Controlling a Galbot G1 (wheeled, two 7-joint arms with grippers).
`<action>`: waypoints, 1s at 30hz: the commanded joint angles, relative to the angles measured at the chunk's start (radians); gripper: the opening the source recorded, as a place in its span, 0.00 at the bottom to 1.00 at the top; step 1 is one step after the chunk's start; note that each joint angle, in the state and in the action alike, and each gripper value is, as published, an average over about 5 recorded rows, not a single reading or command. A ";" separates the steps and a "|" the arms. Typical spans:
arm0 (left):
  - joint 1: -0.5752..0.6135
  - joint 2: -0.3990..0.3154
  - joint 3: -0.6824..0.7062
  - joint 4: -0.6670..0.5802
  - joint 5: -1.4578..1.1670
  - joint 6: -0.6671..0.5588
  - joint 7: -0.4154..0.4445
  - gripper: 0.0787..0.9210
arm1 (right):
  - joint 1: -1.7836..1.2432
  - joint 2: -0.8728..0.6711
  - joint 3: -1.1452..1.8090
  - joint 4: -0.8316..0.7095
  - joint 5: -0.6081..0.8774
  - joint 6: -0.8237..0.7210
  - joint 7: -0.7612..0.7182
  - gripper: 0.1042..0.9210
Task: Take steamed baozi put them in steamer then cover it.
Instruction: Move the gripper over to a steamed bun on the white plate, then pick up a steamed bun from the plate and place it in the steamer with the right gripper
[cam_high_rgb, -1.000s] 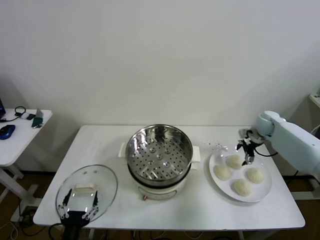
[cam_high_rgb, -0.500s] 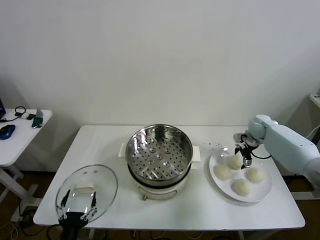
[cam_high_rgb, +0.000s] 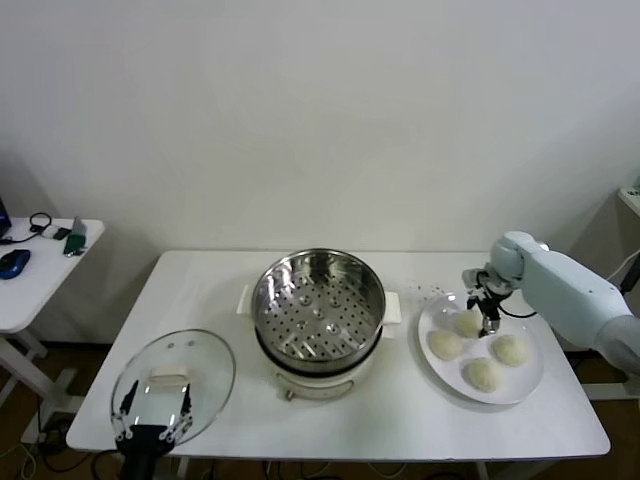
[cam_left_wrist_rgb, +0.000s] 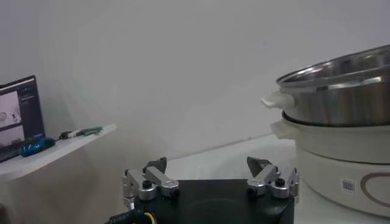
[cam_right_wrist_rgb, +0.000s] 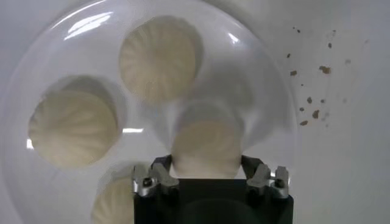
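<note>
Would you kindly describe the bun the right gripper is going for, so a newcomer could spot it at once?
Start at the steamer in the middle of the table, then look to the white plate on its right, which holds four buns. The one meant is the bun nearest the wall; unlike the other three, it has the right gripper straddling it.

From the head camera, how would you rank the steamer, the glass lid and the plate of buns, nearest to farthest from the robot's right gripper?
1. Plate, on the table's right side: the right gripper hangs directly over its far edge, at a bun.
2. Steamer, at the table's middle, to the gripper's left.
3. Glass lid, at the table's front left corner, by the left gripper.
</note>
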 joint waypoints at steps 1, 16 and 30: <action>0.001 0.000 0.000 0.001 0.000 -0.001 0.000 0.88 | 0.001 0.004 0.002 -0.009 -0.009 0.006 0.000 0.75; 0.011 -0.003 0.000 -0.004 -0.003 -0.010 0.003 0.88 | 0.118 -0.040 -0.097 0.113 0.063 0.029 -0.014 0.72; 0.020 -0.008 0.019 -0.012 -0.013 -0.020 0.010 0.88 | 0.637 0.044 -0.482 0.438 0.230 0.193 -0.066 0.72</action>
